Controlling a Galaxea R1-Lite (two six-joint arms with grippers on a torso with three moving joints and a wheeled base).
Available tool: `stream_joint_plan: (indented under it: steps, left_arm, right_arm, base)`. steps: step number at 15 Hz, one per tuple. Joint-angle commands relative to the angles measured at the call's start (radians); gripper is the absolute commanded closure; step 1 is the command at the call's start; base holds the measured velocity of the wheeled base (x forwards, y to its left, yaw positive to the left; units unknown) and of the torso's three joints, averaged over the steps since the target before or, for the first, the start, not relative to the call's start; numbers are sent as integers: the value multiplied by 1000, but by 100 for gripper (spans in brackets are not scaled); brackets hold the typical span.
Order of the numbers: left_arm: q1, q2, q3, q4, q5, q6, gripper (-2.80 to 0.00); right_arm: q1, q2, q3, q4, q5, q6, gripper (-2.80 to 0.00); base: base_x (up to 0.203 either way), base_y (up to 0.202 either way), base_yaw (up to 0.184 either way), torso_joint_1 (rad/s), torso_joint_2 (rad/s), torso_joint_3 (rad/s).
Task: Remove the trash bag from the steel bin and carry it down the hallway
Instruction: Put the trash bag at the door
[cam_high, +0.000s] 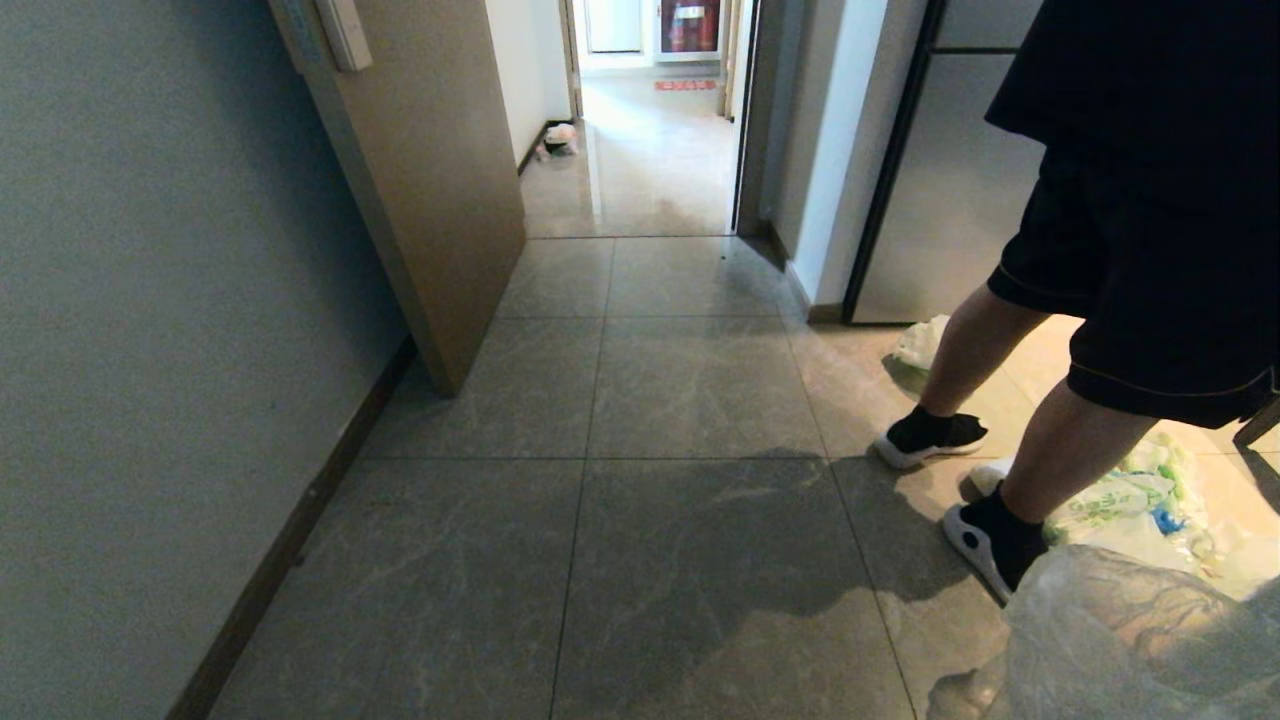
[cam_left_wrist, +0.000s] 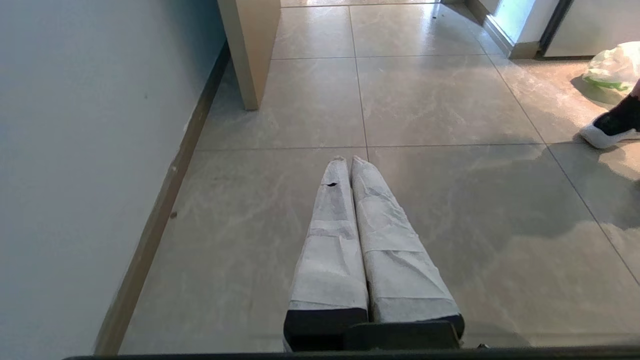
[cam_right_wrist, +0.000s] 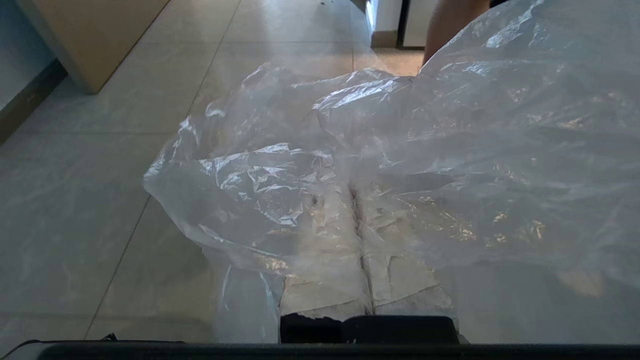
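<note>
The trash bag was clear, thin, crinkled, ballooned loose over my right gripper, whose fingers were pressed together, pinching the film. In head view it sat low on my right, beside a person's shoe. No steel bin in sight, so I judged removal done and the carry in hand. Next: drive down the hallway w/o snagging the door. Left gripper closed, empty.
</note>
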Motion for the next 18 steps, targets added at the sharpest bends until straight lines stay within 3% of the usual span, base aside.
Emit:
stream_joint_plan:
  steps: [1,18]
  left_arm:
    - [0,0,0,0,1,0,0]
    - [0,0,0,0,1,1,0]
  right_arm:
    - [0,0,2,0,0,0,0]
    - [0,2,2,0,0,0,0]
  base:
    - [188,0,4,3,2,2]
    - [192,0,0,4,3,2]
